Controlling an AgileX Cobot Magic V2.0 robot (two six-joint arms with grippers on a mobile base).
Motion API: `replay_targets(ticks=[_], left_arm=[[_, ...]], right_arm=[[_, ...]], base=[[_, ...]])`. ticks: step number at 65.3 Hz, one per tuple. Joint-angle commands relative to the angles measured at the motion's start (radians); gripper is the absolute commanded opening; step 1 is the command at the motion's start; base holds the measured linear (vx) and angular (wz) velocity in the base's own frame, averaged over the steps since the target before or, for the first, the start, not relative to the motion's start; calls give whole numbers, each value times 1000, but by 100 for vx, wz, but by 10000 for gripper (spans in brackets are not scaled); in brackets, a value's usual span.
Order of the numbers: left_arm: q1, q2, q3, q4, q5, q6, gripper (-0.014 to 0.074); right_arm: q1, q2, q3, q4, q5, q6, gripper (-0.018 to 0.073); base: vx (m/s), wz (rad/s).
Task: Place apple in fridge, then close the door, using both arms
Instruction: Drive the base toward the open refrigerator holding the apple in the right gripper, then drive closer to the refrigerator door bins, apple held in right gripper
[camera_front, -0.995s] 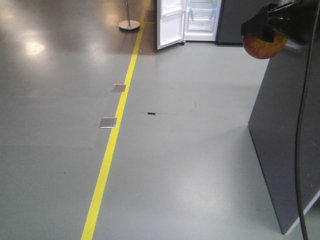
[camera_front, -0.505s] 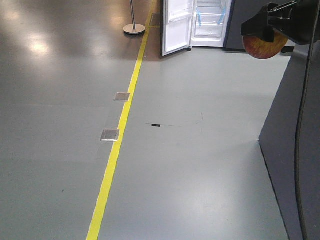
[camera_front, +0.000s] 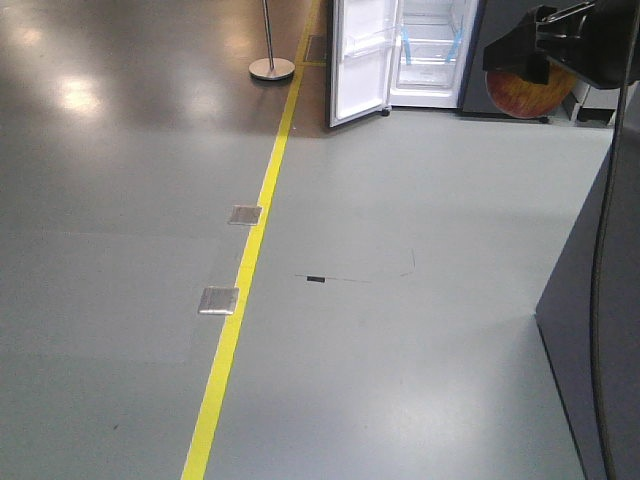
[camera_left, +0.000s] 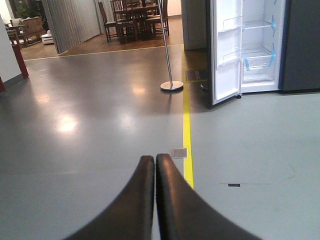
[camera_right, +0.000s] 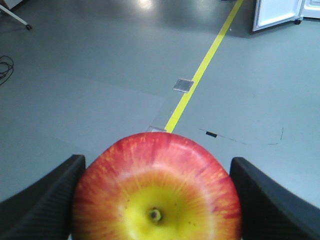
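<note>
The apple (camera_front: 528, 92), red with a yellow stem end, is gripped between the black fingers of my right gripper (camera_front: 540, 60) and held high at the top right. In the right wrist view the apple (camera_right: 157, 195) fills the space between both fingers of the gripper (camera_right: 157, 167). The fridge (camera_front: 430, 50) stands far ahead with its white inside showing and blue tape strips. Its door (camera_front: 360, 60) is swung open to the left. Both show in the left wrist view, fridge (camera_left: 260, 45) and door (camera_left: 226, 55). My left gripper (camera_left: 154, 159) is shut and empty, well short of the fridge.
A yellow floor line (camera_front: 245, 270) runs towards the fridge, with two metal floor plates (camera_front: 218, 300) beside it. A stanchion post (camera_front: 271, 66) stands left of the door. A dark grey panel (camera_front: 590, 330) stands close on my right. Chairs and a table (camera_left: 132, 17) stand far back.
The view has moved closer to the fridge, which sits lower and larger in the frame. The dark panel has slid further right. The apple stays held in the right gripper.
</note>
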Motion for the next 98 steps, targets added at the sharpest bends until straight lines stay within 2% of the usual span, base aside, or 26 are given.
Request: replay_targets(ticks=[1, 98], left_arm=[[-3, -17, 15, -1, -67, -2, -8], [-3, -17, 15, -1, -67, -2, -8]], right_arm=[[1, -37, -32, 33, -63, -7, 172], [1, -37, -32, 34, -60, -7, 175]], base=[[30, 2], [30, -3]])
